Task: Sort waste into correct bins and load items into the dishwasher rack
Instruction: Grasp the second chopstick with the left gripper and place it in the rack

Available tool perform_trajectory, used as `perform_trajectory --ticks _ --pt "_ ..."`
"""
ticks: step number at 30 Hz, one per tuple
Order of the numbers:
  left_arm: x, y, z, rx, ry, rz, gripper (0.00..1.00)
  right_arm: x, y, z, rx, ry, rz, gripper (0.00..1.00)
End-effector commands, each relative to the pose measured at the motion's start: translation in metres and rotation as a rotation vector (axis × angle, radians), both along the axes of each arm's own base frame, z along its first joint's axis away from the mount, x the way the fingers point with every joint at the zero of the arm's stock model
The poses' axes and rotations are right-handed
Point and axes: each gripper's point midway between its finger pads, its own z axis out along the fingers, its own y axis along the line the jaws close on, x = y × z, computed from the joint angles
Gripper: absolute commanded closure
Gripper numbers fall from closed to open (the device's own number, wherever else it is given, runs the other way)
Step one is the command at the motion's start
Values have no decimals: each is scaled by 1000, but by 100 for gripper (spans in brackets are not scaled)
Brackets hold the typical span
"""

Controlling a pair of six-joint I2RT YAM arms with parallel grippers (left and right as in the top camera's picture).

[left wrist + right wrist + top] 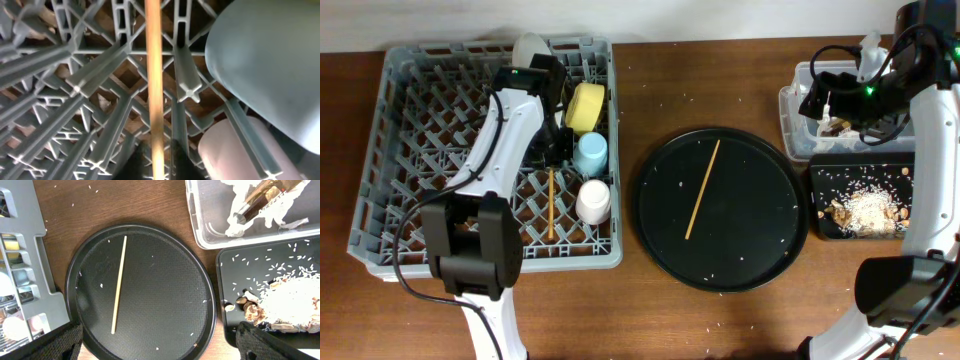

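The grey dishwasher rack (390, 150) holds the pale plate (530, 45), yellow bowl (585, 105), light-blue cup (590, 152), white cup (593, 200) and one chopstick (550, 205). My left gripper (555, 155) is low in the rack. In the left wrist view its fingers (157, 162) open round that chopstick (152, 75), beside the blue cup (265, 65) and white cup (235, 150). The second chopstick (703, 188) lies on the round black tray (760, 230). My right gripper (825, 100) is open and empty (160, 345), high above the clear tub.
The clear tub (790, 105) at the back right holds white napkins (250, 210) and the gold-brown wrapper (260, 195). The shallow black tray (820, 180) in front of it holds rice and brown bits (865, 210). Stray grains dot the round tray and the wooden table.
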Motion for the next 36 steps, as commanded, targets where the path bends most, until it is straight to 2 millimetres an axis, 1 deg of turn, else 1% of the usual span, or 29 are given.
perform_trajectory --ticks 1,2,3,4,5,6,7,8,9,11,12,14,15,16,17,19,20,22,23,24,26,28,29,30,31,32,35,36 --pt "4 2 11 5 -29 -8 31 0 -2 1 -11 -4 1 2" --pt "8 1 20 2 -46 -8 31 0 -2 1 -11 -4 1 2" --pt "15 -1 38 -7 -82 -8 32 0 -2 1 -11 -4 1 2" --pt "26 -6 62 -27 -141 -12 33 0 -2 1 -11 -4 1 2" --pt "35 -17 84 -65 -202 -24 35 0 -2 1 -11 -4 1 2" --pt "47 -42 111 -155 -287 -59 36 0 -2 1 -11 -4 1 2" --pt "55 -75 130 -255 -356 -111 36 0 -2 1 -11 -4 1 1" --pt "60 -112 139 -324 -409 -177 36 0 -2 1 -11 -4 1 2" --pt "60 -132 138 -339 -425 -211 36 0 -2 1 -11 -4 1 2" --pt "49 -194 123 -368 -427 -330 36 0 -2 1 -11 -4 1 2" --pt "41 -226 102 -340 -407 -393 36 0 -2 1 -11 -4 1 2" --pt "30 -255 73 -301 -368 -450 36 0 -2 1 -11 -4 1 1" --pt "21 -274 50 -295 -329 -487 36 0 -2 1 -11 -4 1 2" --pt "12 -288 26 -284 -288 -517 37 0 -2 1 -11 -4 1 2" --pt "6 -296 5 -272 -252 -534 37 0 -2 1 -11 -4 1 1" --pt "-4 -303 -29 -246 -187 -551 41 0 -2 1 -11 -4 1 2" --pt "-6 -304 -34 -242 -178 -554 42 0 -2 1 -11 -4 1 1" --pt "-11 -309 -45 -240 -155 -555 48 0 -2 1 -11 -4 1 1" --pt "-17 -313 -56 -233 -133 -526 49 0 -2 1 -11 -4 1 2" --pt "-21 -314 -66 -205 -126 -537 50 0 -2 1 -11 -4 1 2" --pt "-21 -314 -71 -183 -131 -541 55 0 -2 1 -11 -4 1 2" --pt "-20 -315 -83 -178 -123 -541 61 0 -2 1 -11 -4 1 2" --pt "-20 -315 -91 -173 -112 -533 66 0 -2 1 -11 -4 1 1" --pt "-20 -315 -91 -173 -112 -533 69 0 -2 1 -11 -4 1 2" --pt "-19 -314 -91 -170 -116 -529 77 0 -2 1 -11 -4 1 2" --pt "-16 -310 -93 -141 -129 -498 83 0 -2 1 -11 -4 1 1" --pt "-16 -310 -96 -125 -133 -491 89 0 -2 1 -11 -4 1 2" --pt "-16 -310 -96 -125 -133 -491 98 0 -2 1 -11 -4 1 1"
